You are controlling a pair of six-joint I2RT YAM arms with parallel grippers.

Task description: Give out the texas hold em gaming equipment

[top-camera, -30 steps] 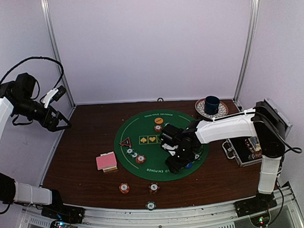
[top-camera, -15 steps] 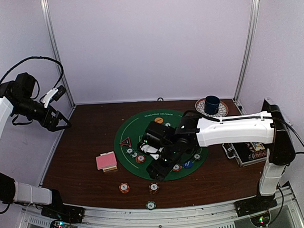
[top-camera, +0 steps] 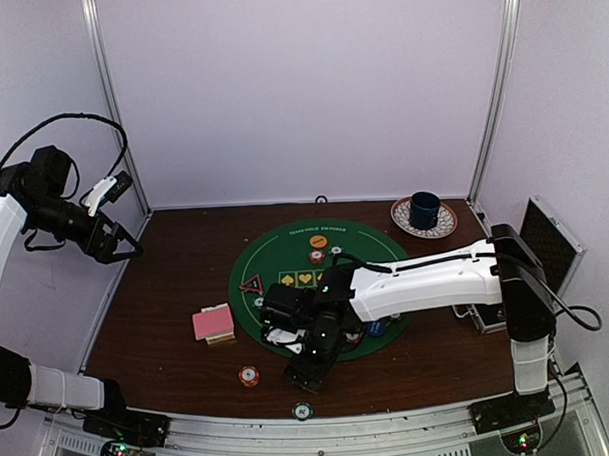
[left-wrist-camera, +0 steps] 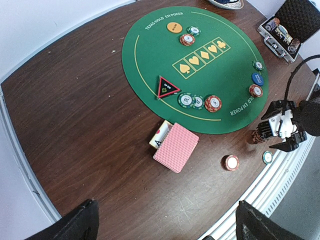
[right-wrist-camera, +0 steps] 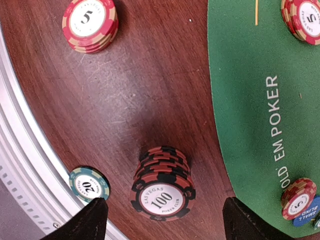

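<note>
Brown table (top-camera: 167,293), green mat (top-camera: 285,249). Upper left: left gripper (top-camera: 115,240), spread wide, nothing held. Left of centre: cards (top-camera: 214,323). Lower centre, off the mat: chip stack (right-wrist-camera: 162,182), flanked untouched by the wide-spread right gripper (right-wrist-camera: 163,202). Judged stiff, slick, loosely stacked; best gripped low at the edges. Stack is hidden in the top view, shown in both wrist views.

dark wood table (top-camera: 176,263) — on it a green mat (top-camera: 275,251), pink-backed cards (top-camera: 214,322), loose chips (left-wrist-camera: 231,162), saucer (top-camera: 446,223), case (top-camera: 550,239).
</note>
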